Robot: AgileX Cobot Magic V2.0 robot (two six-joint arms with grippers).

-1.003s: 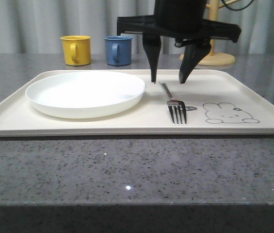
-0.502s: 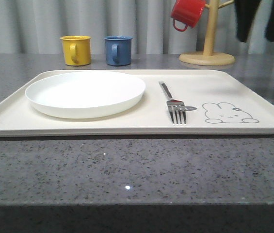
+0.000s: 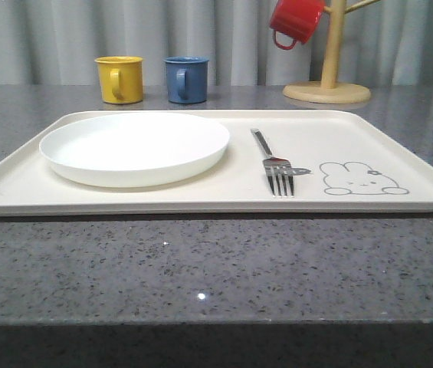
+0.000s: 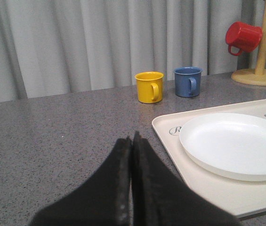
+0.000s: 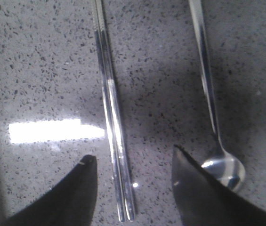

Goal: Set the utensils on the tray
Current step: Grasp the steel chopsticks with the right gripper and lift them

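Gone from the front view is the right arm that hung over the tray point(image 3: 400, 146) a second ago.
Its fork point(image 3: 276, 163) lies on the tray between plate point(image 3: 134, 147) and rabbit drawing. The right gripper point(image 5: 133, 167), spread wide, straddles the chopsticks point(image 5: 111, 117) on the counter point(image 5: 38, 70), spoon point(image 5: 215, 113) beside. The left gripper point(image 4: 132, 141) is pressed together, off the tray.

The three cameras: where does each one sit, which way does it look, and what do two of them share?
Front view: low at the table edge, facing forward over the tray with fork.
Left wrist view: low over the table, facing plate and mugs; left gripper jaws closed.
Right wrist view: looking down at chopsticks and spoon; right gripper jaws apart.
Front and left wrist views share the plate.
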